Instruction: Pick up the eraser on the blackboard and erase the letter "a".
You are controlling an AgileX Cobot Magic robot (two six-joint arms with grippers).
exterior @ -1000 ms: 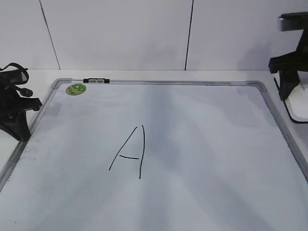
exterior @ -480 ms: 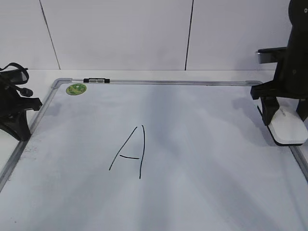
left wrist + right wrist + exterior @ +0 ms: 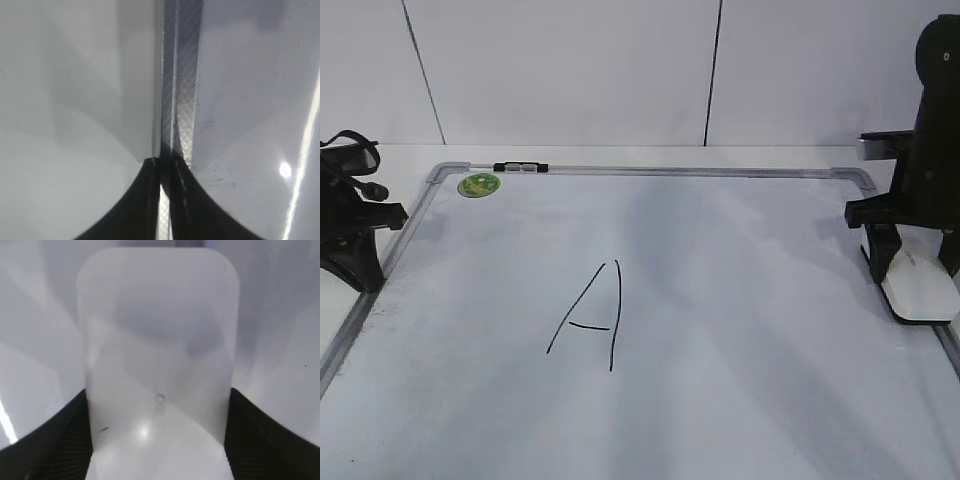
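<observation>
The right gripper (image 3: 918, 262) straddles the eraser (image 3: 920, 287) at the blackboard (image 3: 740, 400)'s right edge, fingers along its long sides, spread, not visibly clamped. The drawn letter (image 3: 588, 318) lies well left. The left gripper (image 3: 165, 200), pinched closed, is parked.

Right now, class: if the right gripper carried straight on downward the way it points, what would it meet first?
The eraser. The right gripper points down with a finger on either side of it, so the white block lies directly ahead, resting on the blackboard; whether the pads already touch is unclear.
</observation>
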